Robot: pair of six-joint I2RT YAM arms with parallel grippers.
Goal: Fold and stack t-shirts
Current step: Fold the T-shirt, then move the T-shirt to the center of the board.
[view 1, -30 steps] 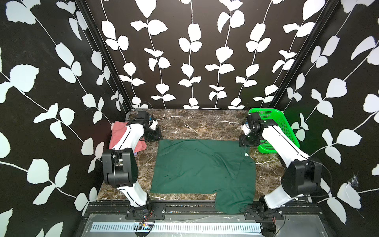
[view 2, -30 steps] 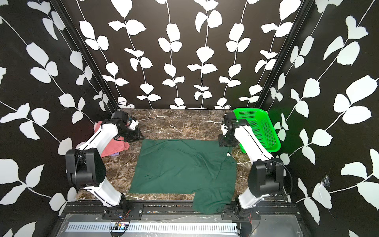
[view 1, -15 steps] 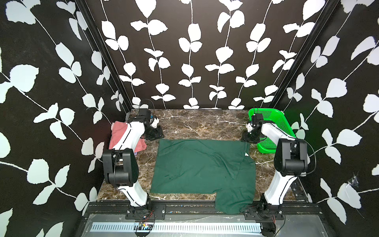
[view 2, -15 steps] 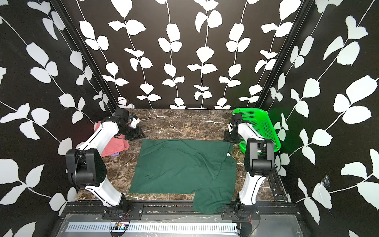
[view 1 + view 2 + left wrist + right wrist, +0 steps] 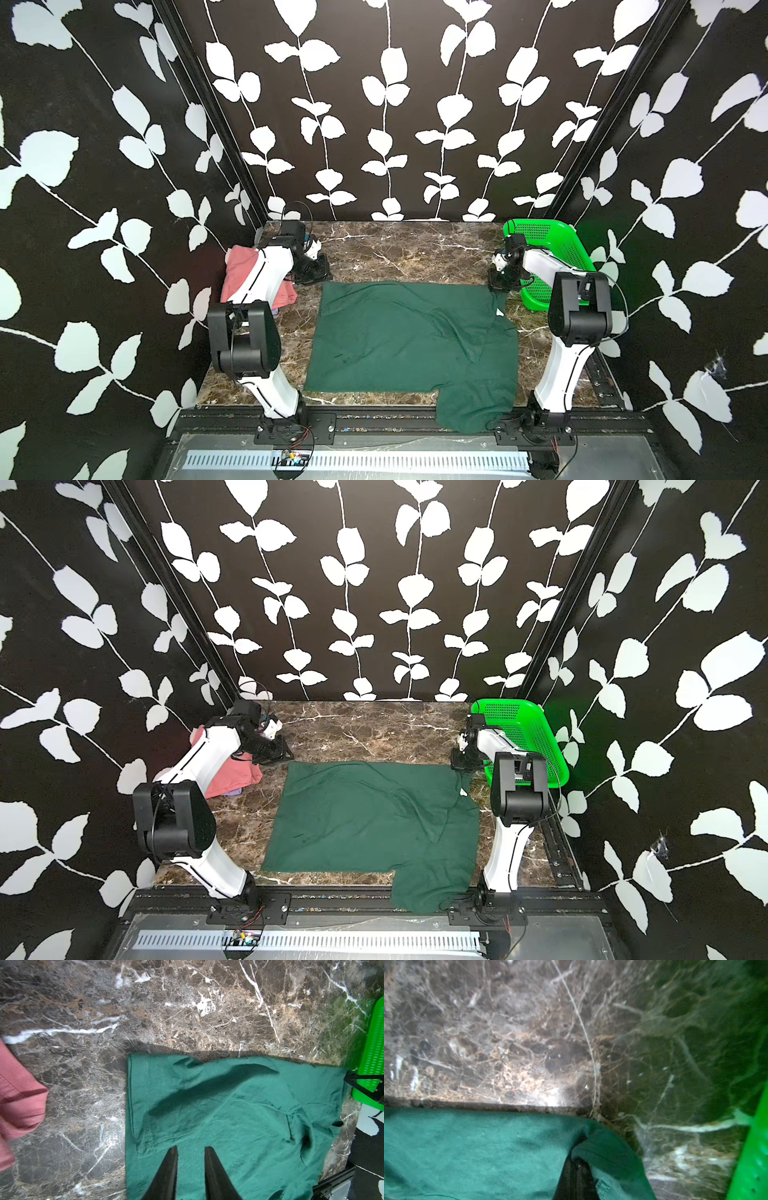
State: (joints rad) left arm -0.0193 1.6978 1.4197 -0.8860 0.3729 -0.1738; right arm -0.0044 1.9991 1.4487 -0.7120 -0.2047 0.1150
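Note:
A dark green t-shirt (image 5: 399, 336) lies spread flat on the marble table (image 5: 399, 253), one sleeve hanging over the front edge. My right gripper (image 5: 576, 1159) is shut on its far right corner, where cloth bunches round the fingertips; both top views show this gripper (image 5: 498, 286) (image 5: 461, 766) low at that corner. My left gripper (image 5: 190, 1148) hovers over the shirt's far left corner (image 5: 133, 1059), jaws a little apart with nothing between them. A folded salmon-pink t-shirt (image 5: 241, 270) lies at the left edge, partly hidden by my left arm. A lavender t-shirt (image 5: 235, 791) peeks out beneath it.
A bright green perforated basket (image 5: 552, 249) stands at the far right, just behind my right forearm. Bare marble runs along the back (image 5: 365, 729). Patterned walls close in on three sides, and a black rail (image 5: 374, 419) runs along the front.
My right gripper has shut on the green shirt's far right corner, and the right arm's elbow has swung up beside the basket. The left arm has barely moved.

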